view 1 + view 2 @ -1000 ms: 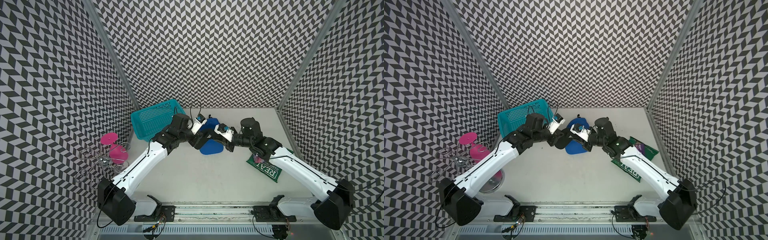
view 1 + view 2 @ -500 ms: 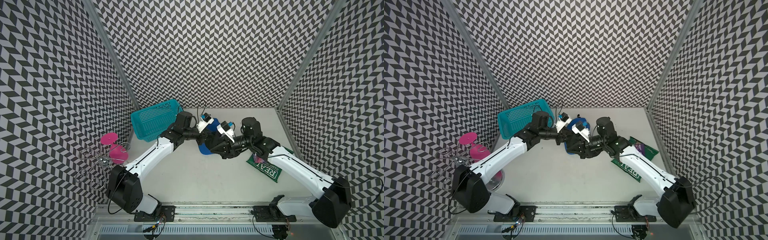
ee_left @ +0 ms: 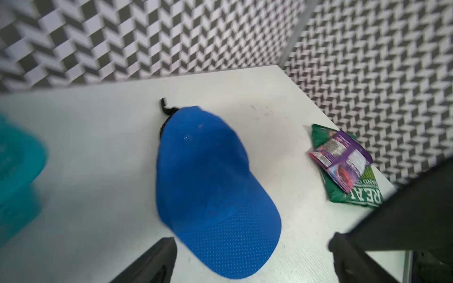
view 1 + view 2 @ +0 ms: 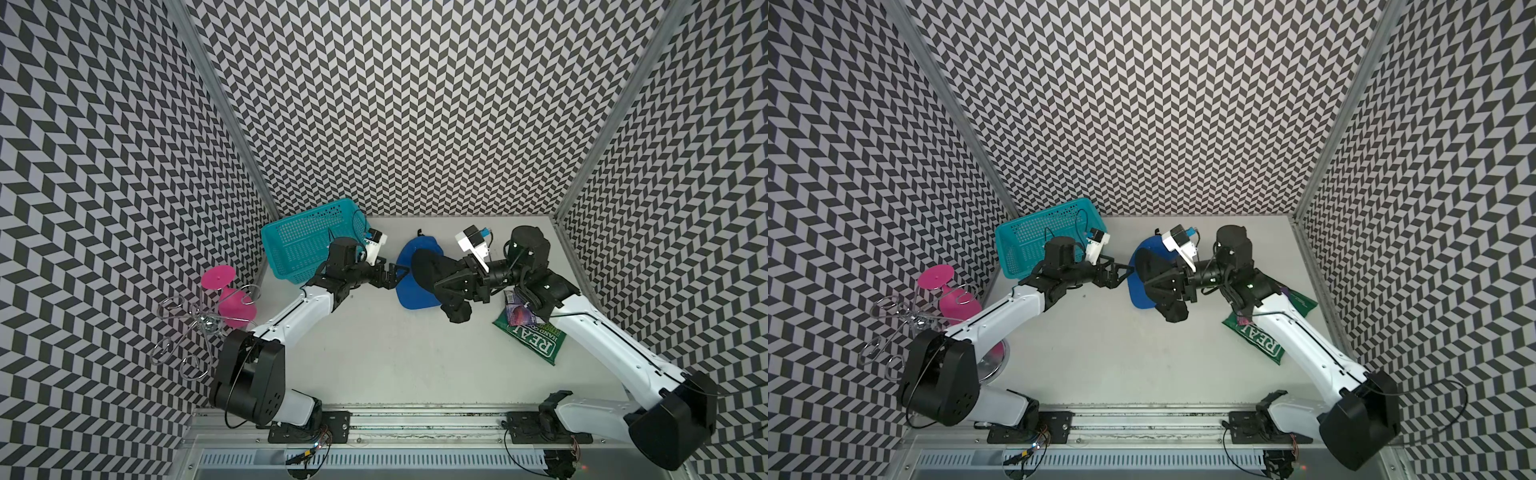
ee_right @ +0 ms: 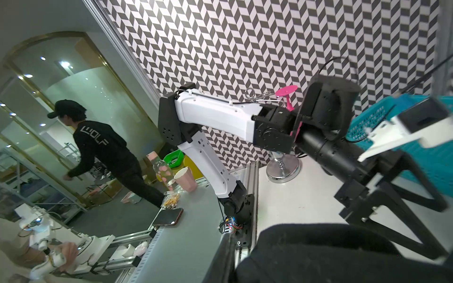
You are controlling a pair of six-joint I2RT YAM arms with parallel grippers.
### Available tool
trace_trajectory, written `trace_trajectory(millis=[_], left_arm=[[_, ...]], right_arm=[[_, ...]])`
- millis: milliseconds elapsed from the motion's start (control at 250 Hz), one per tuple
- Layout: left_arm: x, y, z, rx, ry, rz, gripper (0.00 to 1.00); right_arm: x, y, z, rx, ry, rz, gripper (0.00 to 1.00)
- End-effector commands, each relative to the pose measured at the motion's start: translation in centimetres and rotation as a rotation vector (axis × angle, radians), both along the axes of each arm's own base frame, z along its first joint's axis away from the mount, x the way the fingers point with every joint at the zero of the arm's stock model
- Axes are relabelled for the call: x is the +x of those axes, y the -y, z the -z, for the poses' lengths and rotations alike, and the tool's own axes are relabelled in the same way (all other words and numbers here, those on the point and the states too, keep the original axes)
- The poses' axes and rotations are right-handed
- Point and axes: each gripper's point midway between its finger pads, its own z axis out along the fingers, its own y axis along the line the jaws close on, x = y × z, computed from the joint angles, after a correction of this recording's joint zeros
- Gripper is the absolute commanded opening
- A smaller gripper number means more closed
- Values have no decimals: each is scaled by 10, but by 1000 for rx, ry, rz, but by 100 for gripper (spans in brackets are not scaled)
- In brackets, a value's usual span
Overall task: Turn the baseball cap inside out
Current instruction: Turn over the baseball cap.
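Overhead, my white table (image 4: 374, 357) fills the floor of the chevron-walled cell, and both my arms reach toward its back half. Biggest on it is the teal basket (image 4: 303, 249), in the back left corner behind my left forearm. A green snack bag (image 4: 540, 340) lies flat by the right edge, partly under my right arm. At the left edge stands a pink stand (image 4: 235, 301) with a looping wire rack (image 4: 183, 336) beside it.

The blue baseball cap (image 4: 405, 289) lies flat on the table mid-way across the back half, blue side up. Its mesh brim points to the front and a black strap end pokes toward the back wall.

Black fabric (image 4: 426, 266) hangs over the cap's right side from my right gripper (image 4: 444, 286), with a bunched lump drooping toward the table. The cloth buries the jaws, and in the right wrist view it fills the foreground, and they pinch it.

My left gripper (image 4: 397, 277) sits at the cap's left edge. In the left wrist view its fingers (image 3: 157, 262) are spread wide with nothing between them but the brim below. Whether a tip touches the cap, I cannot tell.

Smallest, a purple packet (image 4: 519, 311) rests on the green bag.
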Motion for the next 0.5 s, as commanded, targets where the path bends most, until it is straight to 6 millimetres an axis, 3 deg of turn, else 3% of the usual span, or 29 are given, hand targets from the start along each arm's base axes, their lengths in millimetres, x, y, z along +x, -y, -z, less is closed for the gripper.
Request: trace_trajectory(millis=[0,112,300,497], left_arm=[[-1,-26,-47,45,161,-147,100],[-25,-26,-84,54,323,-82,99],[-80,16,-138,32,654,181,98],[-93,62,-166,42,818,289,99]], right_arm=[[11,7,-17,45,62,43,0],[10,8,-20,49,69,23,0],[-3,10,-26,52,58,-58,0],[-14,13,-32,50,30,-93,0]])
